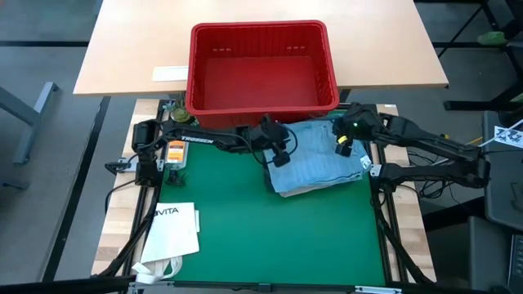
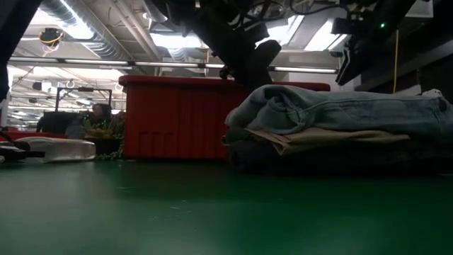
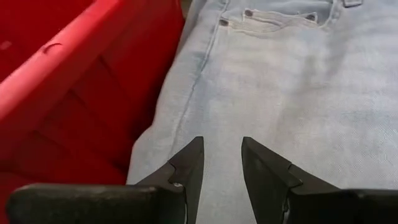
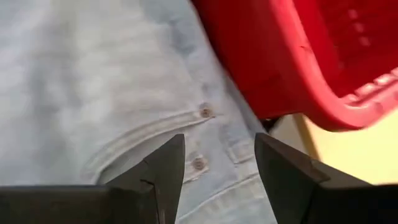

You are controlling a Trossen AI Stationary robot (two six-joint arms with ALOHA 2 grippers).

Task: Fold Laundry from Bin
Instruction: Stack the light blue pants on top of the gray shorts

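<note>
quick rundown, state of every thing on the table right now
bin: upright, empty
light blue denim jeans: folded, top of the stack beside the bin
khaki-tan garment: folded, under the jeans
dark garment: bottom of the stack
left gripper: open, over the jeans, holding nothing
right gripper: open, over the jeans, holding nothing
white paper bag: lying flat on the green mat

A pale wooden desk (image 1: 392, 49) is standing at the far side, grey floor (image 1: 49, 49) lying around it; ceiling strip lights (image 2: 78, 18) are glowing overhead.
</note>
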